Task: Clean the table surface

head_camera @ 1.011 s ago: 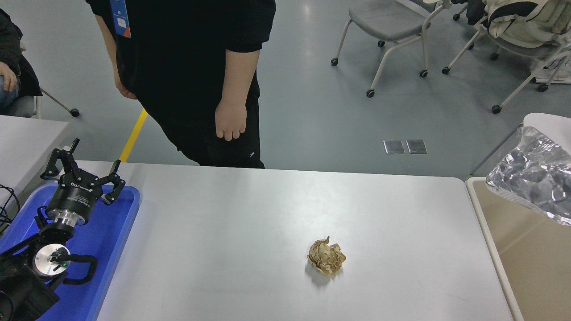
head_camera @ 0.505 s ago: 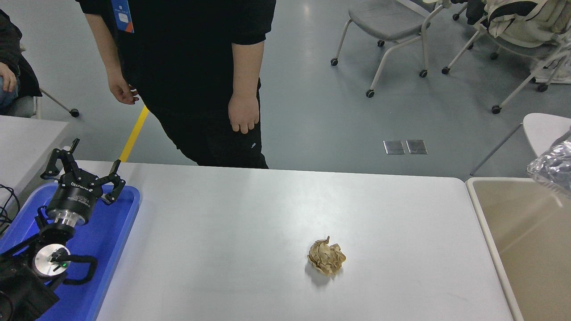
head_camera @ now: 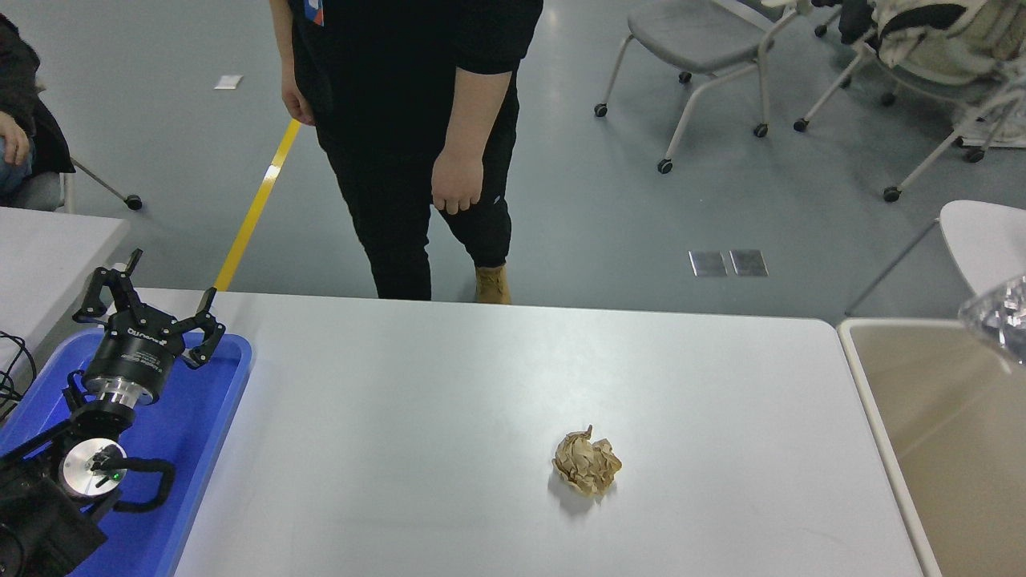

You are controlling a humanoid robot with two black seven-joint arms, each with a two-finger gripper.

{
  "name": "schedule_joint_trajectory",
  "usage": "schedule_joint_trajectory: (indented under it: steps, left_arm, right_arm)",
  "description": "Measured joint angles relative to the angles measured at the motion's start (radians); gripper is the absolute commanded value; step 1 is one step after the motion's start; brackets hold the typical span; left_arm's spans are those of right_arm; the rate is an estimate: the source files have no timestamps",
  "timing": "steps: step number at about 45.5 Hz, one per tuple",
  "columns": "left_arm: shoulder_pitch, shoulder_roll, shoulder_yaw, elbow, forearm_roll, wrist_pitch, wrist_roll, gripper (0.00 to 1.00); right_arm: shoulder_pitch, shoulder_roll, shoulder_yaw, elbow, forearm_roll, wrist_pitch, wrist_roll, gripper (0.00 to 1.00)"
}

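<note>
**A paper ball sits alone on the big white bench**

The bench (head_camera: 449, 385) is wide, white and shiny, and it fills the lower middle of the picture. A crumpled ball of brown paper (head_camera: 587, 462) lies on it, toward 5 o'clock from the middle. It has a small shadow under it, and nothing touches it.

At 8 o'clock the left tool (head_camera: 152, 308) is parked over a blue tray (head_camera: 204, 433) that sits at the bench's left edge. Its black fingers are spread wide apart and hold nothing. It is well apart from the paper ball. The right tool cannot be seen at all.

At 3 o'clock, just beside the bench, there is a tan bin (head_camera: 938, 433) with a white rim. A bit of shiny silver foil (head_camera: 998, 316) pokes in over it from the right edge.

At 12 o'clock a person in black clothes (head_camera: 409, 88) stands on the grey floor past the far edge, one hand (head_camera: 457, 180) hanging down. Grey chairs on wheels (head_camera: 697, 48) stand at 1 o'clock.
</note>
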Motion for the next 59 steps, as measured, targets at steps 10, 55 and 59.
schedule_joint_trajectory:
  steps: [10, 55, 59]
  left_arm:
    - [0.000, 0.000, 0.000, 0.000, 0.000, 0.000, 0.000, 1.00]
    - [0.000, 0.000, 0.000, 0.000, 0.000, 0.001, 0.000, 1.00]
    - [0.000, 0.000, 0.000, 0.001, 0.000, 0.001, 0.000, 1.00]
  right_arm:
    - [-0.112, 0.191, 0.004, -0.221, 0.102, -0.063, 0.001, 0.00]
    - [-0.265, 0.571, 0.007, -0.600, 0.297, -0.209, 0.002, 1.00]
    - [-0.266, 0.575, 0.008, -0.601, 0.301, -0.213, 0.002, 1.00]
